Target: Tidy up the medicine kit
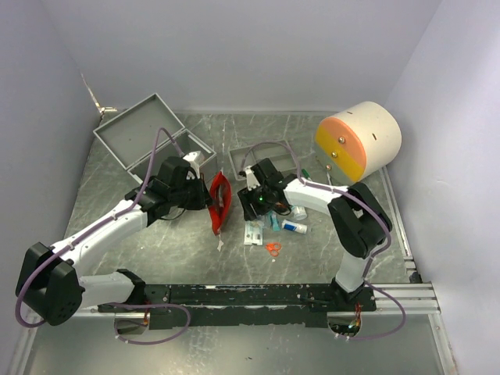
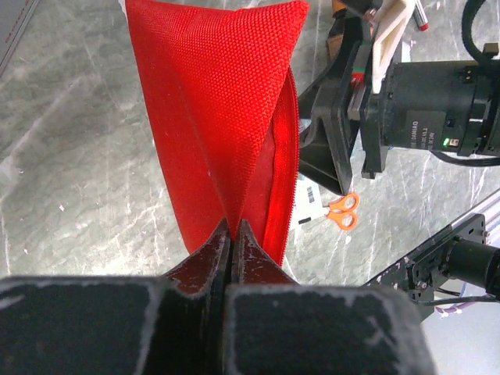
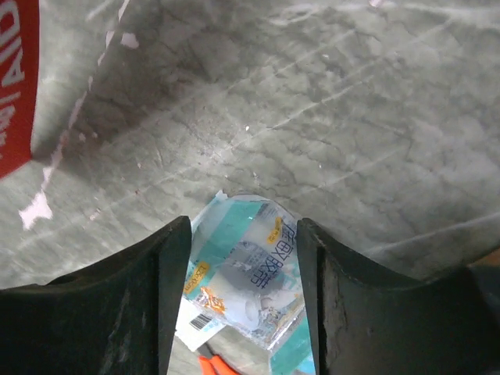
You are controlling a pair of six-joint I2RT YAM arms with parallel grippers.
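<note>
At the far left of the marbled table (image 1: 234,129), just behind the left arm: a silvery-grey rectangular storage box lying open. Left gripper (image 2: 232,234) pinched fully shut on a red woven fabric pouch (image 2: 226,101); right gripper (image 3: 244,226) spread wide either side of a teal-and-white printed packet (image 3: 246,277), contact impossible to tell. White letters "AID" on the pouch cut off at the frame edge, packet print unreadable, small orange-handled scissors (image 2: 344,211) nearby.

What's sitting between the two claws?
The red first-aid pouch, held upright, pinched by the shut left claw; the open right claw hangs just past it. The top view shows this best.
</note>
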